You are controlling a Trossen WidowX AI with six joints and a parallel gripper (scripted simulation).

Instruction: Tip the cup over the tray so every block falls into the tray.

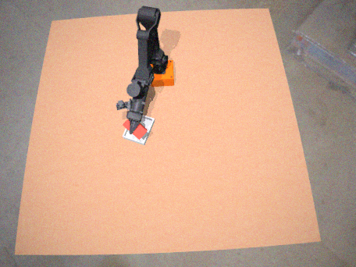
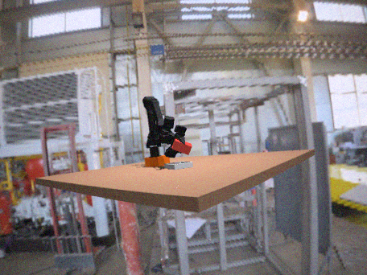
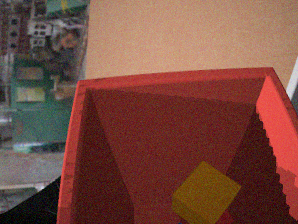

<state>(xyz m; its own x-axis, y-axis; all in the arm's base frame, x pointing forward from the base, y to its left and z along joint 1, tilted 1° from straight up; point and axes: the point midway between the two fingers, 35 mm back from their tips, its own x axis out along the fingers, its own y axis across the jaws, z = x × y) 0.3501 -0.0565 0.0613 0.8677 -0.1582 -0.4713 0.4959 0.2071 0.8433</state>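
The arm (image 1: 144,51) (image 2: 154,121), black and jointed, rises from its base (image 1: 168,80) (image 2: 152,162), bends at a raised elbow (image 1: 149,15) (image 2: 150,101), and descends forward; the gripper (image 1: 133,128) (image 2: 177,148) is tilted, raised above the table, its fingers closed on the cup.

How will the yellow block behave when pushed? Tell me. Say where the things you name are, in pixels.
The yellow block (image 3: 205,192) looks stiff, since its faces are flat. It would probably slide or tip rather than roll, given its straight edges and the tilted cup (image 1: 140,132) (image 2: 182,147) (image 3: 170,135).
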